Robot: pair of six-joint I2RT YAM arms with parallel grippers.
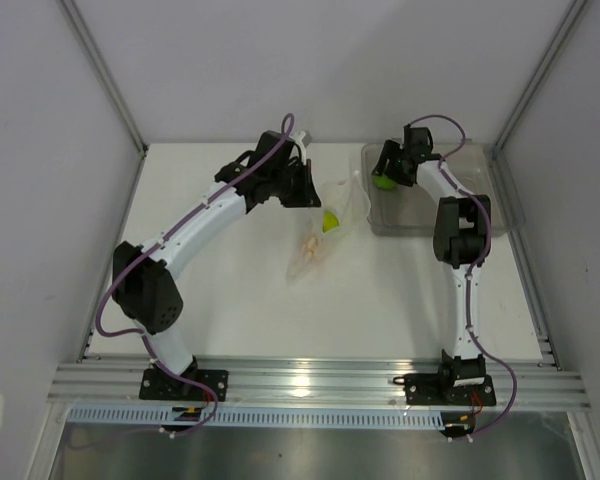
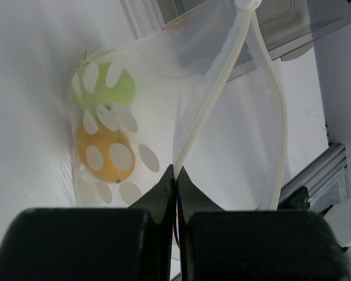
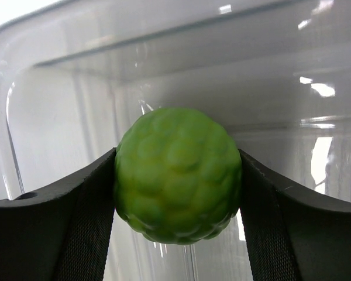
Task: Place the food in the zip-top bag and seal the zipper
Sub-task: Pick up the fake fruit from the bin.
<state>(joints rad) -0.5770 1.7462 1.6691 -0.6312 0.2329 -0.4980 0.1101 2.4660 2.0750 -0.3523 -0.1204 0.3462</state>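
Two fruits (image 2: 102, 93) sit inside; left jaws pinch our zip-top bag (image 2: 152, 76) open for the green fruit (image 3: 176, 175) right jaws squeeze.

Top view: L arm (image 1: 195, 225) is based at 7 o'clock, elbow folded near the base, forearm stretched toward 1 o'clock. L gripper (image 1: 305, 188) is pointed toward 3 o'clock. Its jaws are pressed tight together, w/ the zip-top bag (image 2: 134, 117) pinched at its edge. R arm (image 1: 464, 290) is based at 5 o'clock and run up toward 12, elbow approx. mid-reach, wrist bent toward 10 o'clock. R gripper (image 1: 385, 178) fingers (image 3: 76, 216) are set against both sides of a lime-green food piece (image 3: 176, 175).
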